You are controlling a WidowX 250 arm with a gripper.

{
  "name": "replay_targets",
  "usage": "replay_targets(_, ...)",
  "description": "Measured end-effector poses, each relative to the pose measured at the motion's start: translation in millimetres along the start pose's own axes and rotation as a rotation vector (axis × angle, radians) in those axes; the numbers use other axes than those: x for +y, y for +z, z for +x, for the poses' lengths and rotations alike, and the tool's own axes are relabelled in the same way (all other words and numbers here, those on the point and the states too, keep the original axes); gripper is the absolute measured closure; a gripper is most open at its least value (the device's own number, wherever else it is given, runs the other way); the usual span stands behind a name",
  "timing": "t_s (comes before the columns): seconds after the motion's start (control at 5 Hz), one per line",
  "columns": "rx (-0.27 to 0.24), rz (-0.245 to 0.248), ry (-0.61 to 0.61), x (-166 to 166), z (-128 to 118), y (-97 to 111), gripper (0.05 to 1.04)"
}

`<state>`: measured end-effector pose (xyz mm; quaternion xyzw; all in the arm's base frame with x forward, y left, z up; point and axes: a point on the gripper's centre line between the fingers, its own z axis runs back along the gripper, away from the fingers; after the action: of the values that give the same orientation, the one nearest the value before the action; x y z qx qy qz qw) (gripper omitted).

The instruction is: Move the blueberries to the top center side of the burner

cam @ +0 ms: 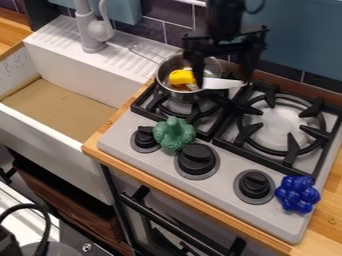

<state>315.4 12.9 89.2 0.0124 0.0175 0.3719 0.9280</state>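
The black gripper (222, 80) hangs at the top centre, over the right side of the metal pot (162, 76), with its two fingers wide apart. The blueberries (297, 194), a deep-blue bumpy cluster, sit at the stove's front right corner beside the right knob. They are well below and to the right of the gripper, and apart from it. The right burner (282, 126) has a black grate with a round ring and is bare.
A yellow item (182, 77) lies in the pot on the left burner, and a pale blade-like piece (222, 83) juts rightward over its rim. Green toy broccoli (174, 134) stands among the front knobs. The white sink (80, 60) and its faucet (90, 30) are left.
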Motion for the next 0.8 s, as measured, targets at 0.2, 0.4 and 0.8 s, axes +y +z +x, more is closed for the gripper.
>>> replay_targets(0.2,0.023,-0.001,-0.049,3.1,-10.1,-4.5,0.085)
replay_targets(0.4,0.044,-0.039,-0.058,-12.2,-38.1,-5.4,0.085)
replay_targets(0.8,0.042,-0.107,-0.076,-39.9,-90.4,-10.1,0.085)
